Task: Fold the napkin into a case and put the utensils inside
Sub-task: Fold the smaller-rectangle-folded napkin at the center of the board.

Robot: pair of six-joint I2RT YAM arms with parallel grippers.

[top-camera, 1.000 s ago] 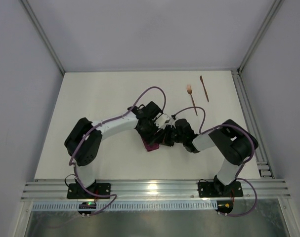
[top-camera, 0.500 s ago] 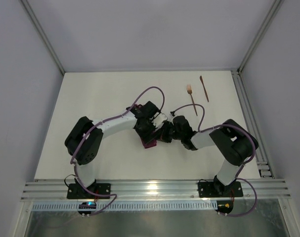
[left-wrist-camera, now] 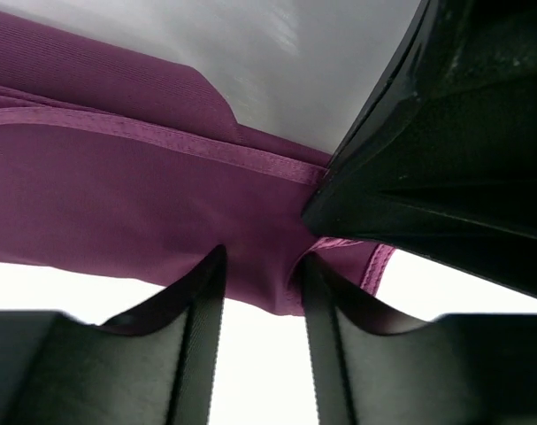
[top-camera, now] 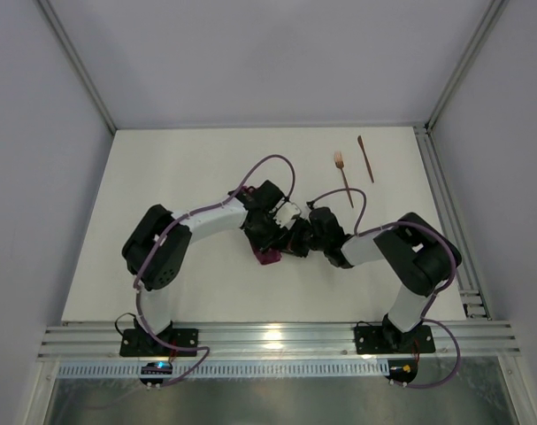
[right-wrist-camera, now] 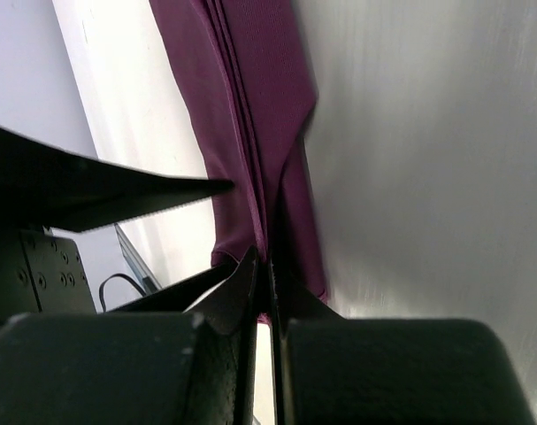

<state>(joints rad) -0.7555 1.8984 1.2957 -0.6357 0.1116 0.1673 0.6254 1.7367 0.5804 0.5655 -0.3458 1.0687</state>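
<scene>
Napkin (top-camera: 268, 258) lies part-folded between both arms; right gripper (right-wrist-camera: 267, 276) pinches its layered edge, presumably anchoring the fold; left gripper (left-wrist-camera: 259, 305) stands part-spread astride the hem, unclamped; fork (top-camera: 342, 174) and knife (top-camera: 365, 159) wait well apart.

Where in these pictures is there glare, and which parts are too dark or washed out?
Top external: bright glare on the metal rail at the near edge. Left wrist: the magenta-purple cloth napkin is sharp, but the white table under it is washed out. Right wrist: the black fingers are dark and featureless.
</scene>
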